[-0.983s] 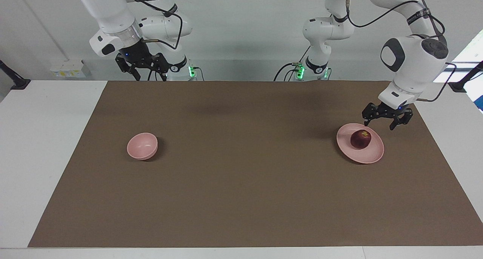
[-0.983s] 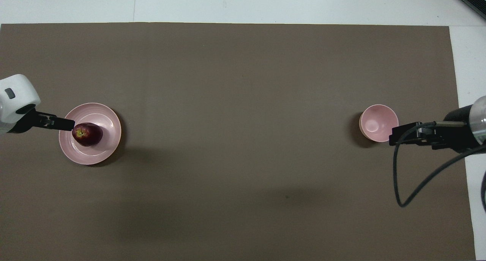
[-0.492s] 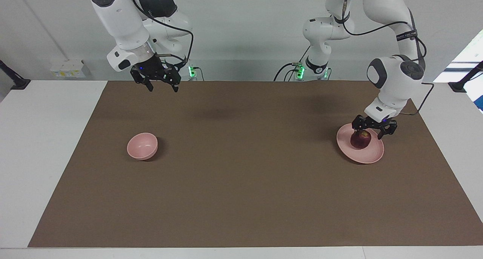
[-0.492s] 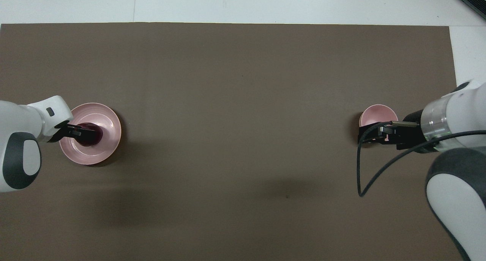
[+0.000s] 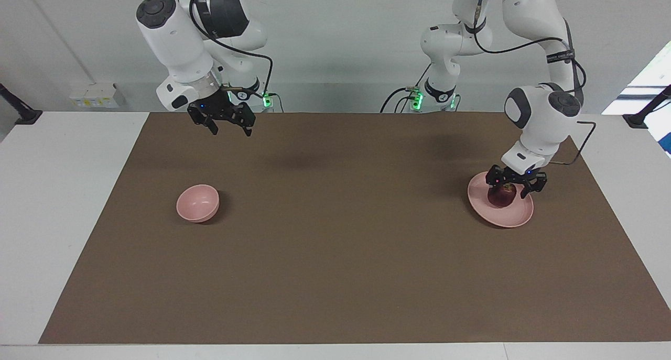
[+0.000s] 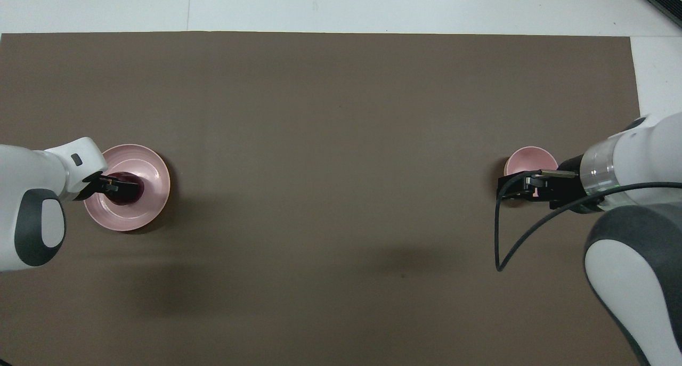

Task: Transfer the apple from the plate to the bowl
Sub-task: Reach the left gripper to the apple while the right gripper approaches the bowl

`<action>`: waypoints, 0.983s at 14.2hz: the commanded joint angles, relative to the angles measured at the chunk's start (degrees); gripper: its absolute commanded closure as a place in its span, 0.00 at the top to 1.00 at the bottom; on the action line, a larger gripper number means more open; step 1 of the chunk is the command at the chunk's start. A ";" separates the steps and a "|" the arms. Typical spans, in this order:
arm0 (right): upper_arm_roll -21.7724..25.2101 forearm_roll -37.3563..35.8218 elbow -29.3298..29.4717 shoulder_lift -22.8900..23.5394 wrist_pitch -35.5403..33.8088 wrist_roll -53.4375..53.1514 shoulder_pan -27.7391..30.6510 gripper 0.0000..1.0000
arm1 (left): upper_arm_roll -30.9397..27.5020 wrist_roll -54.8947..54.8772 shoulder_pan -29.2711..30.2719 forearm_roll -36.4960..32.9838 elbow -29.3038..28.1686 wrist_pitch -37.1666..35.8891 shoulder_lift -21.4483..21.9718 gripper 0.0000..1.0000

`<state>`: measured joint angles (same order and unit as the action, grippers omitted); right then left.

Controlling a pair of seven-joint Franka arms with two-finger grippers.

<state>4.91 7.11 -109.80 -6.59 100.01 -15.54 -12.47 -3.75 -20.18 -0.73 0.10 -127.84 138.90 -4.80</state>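
The dark red apple (image 5: 501, 198) sits on the pale pink plate (image 5: 516, 216) at the left arm's end of the table. My left gripper (image 5: 509, 189) is low over the plate, open, with a finger on each side of the apple's top. In the overhead view the left gripper (image 6: 114, 185) covers part of the apple (image 6: 131, 192) on the plate (image 6: 150, 201). The small pink bowl (image 5: 197, 203) stands empty at the right arm's end. My right gripper (image 5: 229, 127) hangs open in the air above the mat, and in the overhead view it (image 6: 516, 187) covers part of the bowl (image 6: 527, 157).
A brown mat (image 5: 335, 234) covers most of the white table (image 5: 63, 192). Nothing else lies on the mat between the plate and the bowl.
My left gripper came down over the plate and now straddles the apple. My right arm came down a little.
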 commanded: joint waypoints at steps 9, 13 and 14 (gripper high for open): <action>0.10 5.36 2.03 0.35 0.36 -1.69 -0.01 1.00 | 2.87 1.28 -1.12 5.15 2.42 -6.44 3.91 0.00; 0.63 13.86 4.59 0.08 -3.50 -5.20 1.04 1.00 | 4.98 1.55 -1.56 19.91 7.15 -14.77 5.59 0.00; 0.89 16.33 4.50 0.08 -3.59 -6.07 1.39 1.00 | 5.85 2.94 -1.56 22.29 8.12 -16.71 5.59 0.00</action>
<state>5.41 18.65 -106.17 -6.47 97.97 -19.70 -12.23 1.63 -19.29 -1.51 18.18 -122.37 126.85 0.19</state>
